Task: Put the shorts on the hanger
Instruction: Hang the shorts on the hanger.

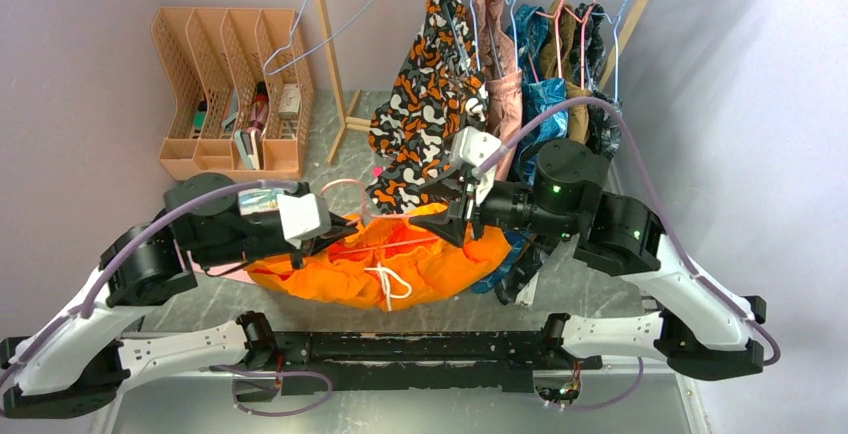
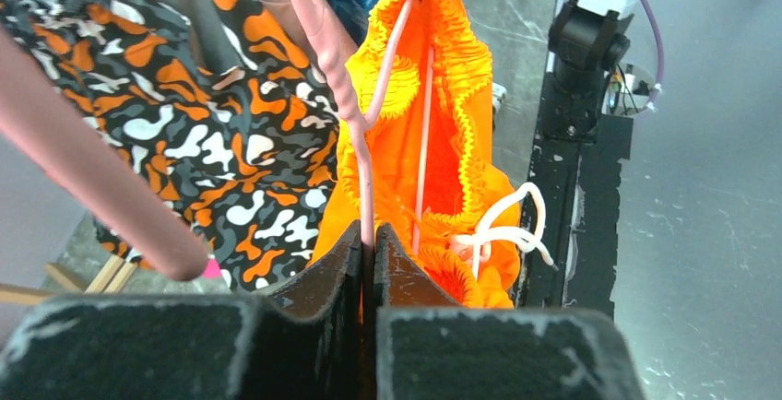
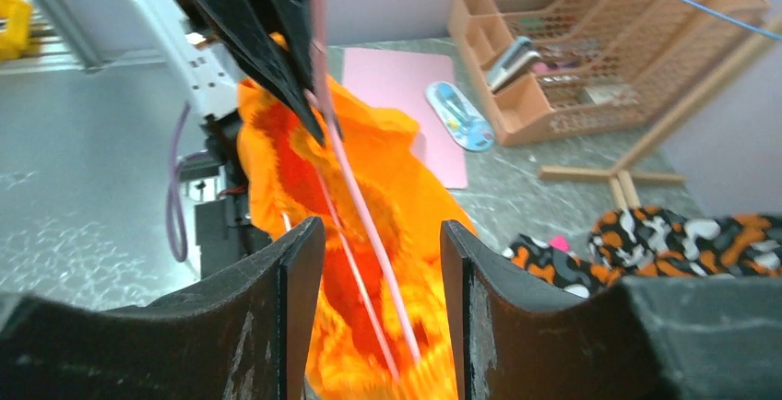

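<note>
Between two grippers above the table, one pair of orange shorts hides only part of one pink hanger. Its wire is pinched tight by the left gripper. With fingers partly open, the right gripper frames wire and fabric.

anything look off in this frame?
The shorts are bunched in a crumpled heap around the hanger instead of draped flat, and the drawstring dangles loose. The patterned garment hangs low right beside them, crowding the workspace. Nothing looks spilled or broken.
</note>
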### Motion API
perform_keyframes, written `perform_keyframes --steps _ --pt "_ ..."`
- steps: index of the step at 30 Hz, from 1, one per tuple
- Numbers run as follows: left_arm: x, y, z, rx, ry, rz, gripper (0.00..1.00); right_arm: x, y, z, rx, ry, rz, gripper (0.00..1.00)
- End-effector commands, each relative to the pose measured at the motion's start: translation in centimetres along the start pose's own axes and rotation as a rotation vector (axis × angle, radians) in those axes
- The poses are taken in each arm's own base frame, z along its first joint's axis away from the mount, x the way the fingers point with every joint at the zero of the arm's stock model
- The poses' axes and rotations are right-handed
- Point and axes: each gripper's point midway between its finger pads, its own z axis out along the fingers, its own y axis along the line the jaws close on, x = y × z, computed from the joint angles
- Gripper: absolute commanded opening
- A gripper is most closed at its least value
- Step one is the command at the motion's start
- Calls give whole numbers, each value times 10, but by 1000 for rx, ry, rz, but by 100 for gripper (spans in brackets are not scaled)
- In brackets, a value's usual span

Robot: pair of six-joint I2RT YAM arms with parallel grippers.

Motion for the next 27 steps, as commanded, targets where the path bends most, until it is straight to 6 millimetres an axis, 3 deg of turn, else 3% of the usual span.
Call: perform_keyframes --steps 1,9,15,21,24,27 --pt "-11 15 -18 -110 -59 -18 7 16 -26 -17 180 64 35 52" --pt "-14 24 -34 -180 -88 -31 7 28 -48 -15 314 93 64 47" --pt "-15 31 -37 -223 -89 -35 7 40 -57 -7 360 136 68 50" --pt "-13 36 -35 -248 -79 -38 7 31 -55 -8 346 101 66 50" --pt "-13 36 -35 -250 -81 -37 7 37 -54 -5 342 132 64 44" --pt "-18 37 -36 -251 -98 -34 7 47 -53 0 335 163 70 32"
